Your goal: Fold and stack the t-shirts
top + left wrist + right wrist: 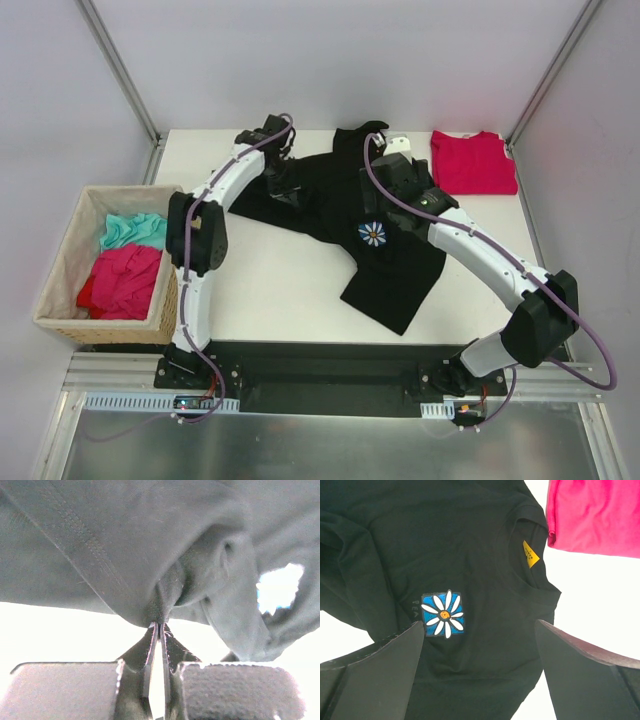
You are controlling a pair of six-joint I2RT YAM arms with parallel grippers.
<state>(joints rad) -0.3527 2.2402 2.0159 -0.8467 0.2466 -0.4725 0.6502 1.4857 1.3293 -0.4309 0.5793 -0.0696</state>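
1. A white table [280,300] fills the middle of a bay with pale walls. A metal post [120,70] rises behind each far corner, and a black strip [320,362] runs along the table's near edge.
2. The black shirt [400,270] lies spread and rumpled across the middle of the table. Its daisy print [443,614] faces up and a yellow tag [531,553] shows inside the collar.
3. The left gripper [159,627] is over the left part of the black shirt. Its fingers are pressed together on a pinched fold of the cloth, which bunches and hangs above them.
4. The right gripper [480,624] hangs over the black shirt between the daisy and the collar. Its fingers [385,675] are spread wide and hold nothing.
5. The red shirt [473,162] lies flat and folded just to the right of the black shirt's collar, at the far right corner of the table.
6. A woven basket [60,270] sits well to the left of the black shirt, off the table's left edge. It holds a teal cloth [135,230] and a red cloth [125,282].
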